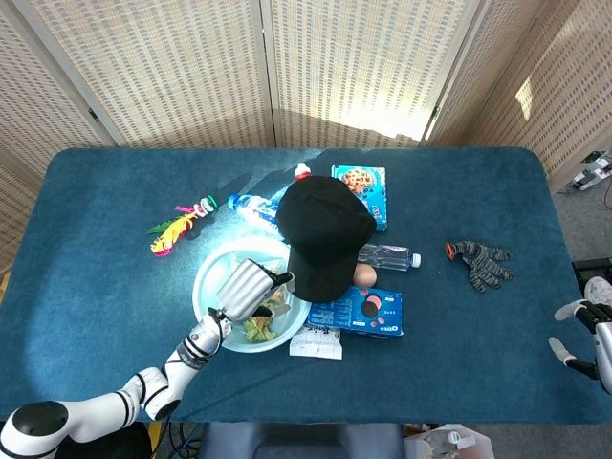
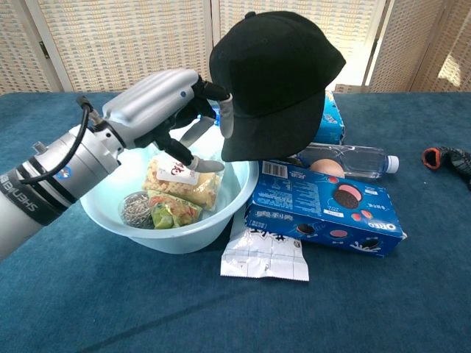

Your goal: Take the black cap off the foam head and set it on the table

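Observation:
The black cap (image 1: pixel 323 234) (image 2: pixel 277 77) sits on the foam head, which it hides entirely, at the table's middle. My left hand (image 1: pixel 249 290) (image 2: pixel 169 110) hovers over the pale blue bowl (image 1: pixel 204 296) (image 2: pixel 110 213), fingers spread and empty, their tips just short of the cap's brim at its left side. My right hand (image 1: pixel 585 335) is at the far right edge of the head view, off the table, fingers apart, holding nothing.
The bowl holds snack packets (image 2: pixel 180 180) and a steel scourer (image 2: pixel 135 208). An Oreo box (image 2: pixel 324 209), a water bottle (image 2: pixel 346 158), a white packet (image 2: pixel 265 254) and a cookie box (image 1: pixel 363 191) crowd the cap. A glove (image 1: pixel 481 263) lies right, a colourful toy (image 1: pixel 177 228) left.

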Available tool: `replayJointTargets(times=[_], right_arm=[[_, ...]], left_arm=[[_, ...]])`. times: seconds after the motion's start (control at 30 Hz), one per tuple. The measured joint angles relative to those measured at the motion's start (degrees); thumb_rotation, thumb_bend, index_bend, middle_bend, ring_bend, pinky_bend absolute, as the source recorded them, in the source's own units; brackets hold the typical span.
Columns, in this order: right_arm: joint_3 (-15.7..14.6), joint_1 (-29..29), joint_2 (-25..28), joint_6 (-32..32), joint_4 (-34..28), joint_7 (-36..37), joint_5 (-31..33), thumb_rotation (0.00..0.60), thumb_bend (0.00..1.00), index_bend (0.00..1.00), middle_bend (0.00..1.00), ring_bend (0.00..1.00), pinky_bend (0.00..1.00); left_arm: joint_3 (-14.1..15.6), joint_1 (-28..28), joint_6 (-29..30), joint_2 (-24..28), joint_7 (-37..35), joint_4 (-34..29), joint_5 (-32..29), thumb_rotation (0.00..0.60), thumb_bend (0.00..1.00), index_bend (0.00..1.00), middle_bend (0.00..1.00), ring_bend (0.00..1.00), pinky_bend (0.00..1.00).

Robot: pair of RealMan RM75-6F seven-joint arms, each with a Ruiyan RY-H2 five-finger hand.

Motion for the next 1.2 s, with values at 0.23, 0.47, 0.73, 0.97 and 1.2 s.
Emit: replayJointTargets(times=[0.23, 0.47, 0.73, 0.97, 1.2], right_arm=[[-0.11, -0.39, 0.09, 0.44, -0.09, -0.05, 0.06, 0.6, 0.24, 0.49, 0.44, 0.41, 0.52], [-0.3, -0.95, 0.28, 0.99, -0.01, 0.16, 0.12, 0.6, 0.24, 0.49, 0.44, 0.41, 0.52], [-0.53, -1.69, 0.23, 1.67, 0.66, 0.97, 0.21, 0.6, 0.24, 0.49, 0.44, 0.41, 0.52], [-0.59, -2.17, 0.16, 2.11, 1.19, 1.6, 0.3, 0.6, 0.24, 0.49, 0.44, 0.41, 0.52], [-0.53, -2.24, 0.11, 2.09, 1.32, 1.76, 0.3, 0.6, 0.24, 0.49, 0.44, 0.41, 0.52]], left_arm=[[0.02, -0.57, -0.53, -2.61, 0.78, 1.84, -1.98, 0.6, 0.07, 0.54, 0.87, 0.93, 0.95], [-0.5, -1.3, -0.85, -4.84, 1.92, 2.56, -3.56, 0.6, 0.07, 0.53, 0.87, 0.93, 0.95], [-1.78, -1.75, -1.53, -6.64, 3.65, 2.15, -6.25, 0.6, 0.07, 0.53, 0.87, 0.94, 0.96], [-1.83, -2.09, -2.31, -6.98, 4.34, 1.69, -7.19, 0.6, 0.07, 0.52, 0.87, 0.94, 0.96], [-2.16, -2.31, -2.4, -7.45, 4.6, 1.43, -8.14, 0.6, 0.07, 0.52, 0.87, 0.95, 0.97]])
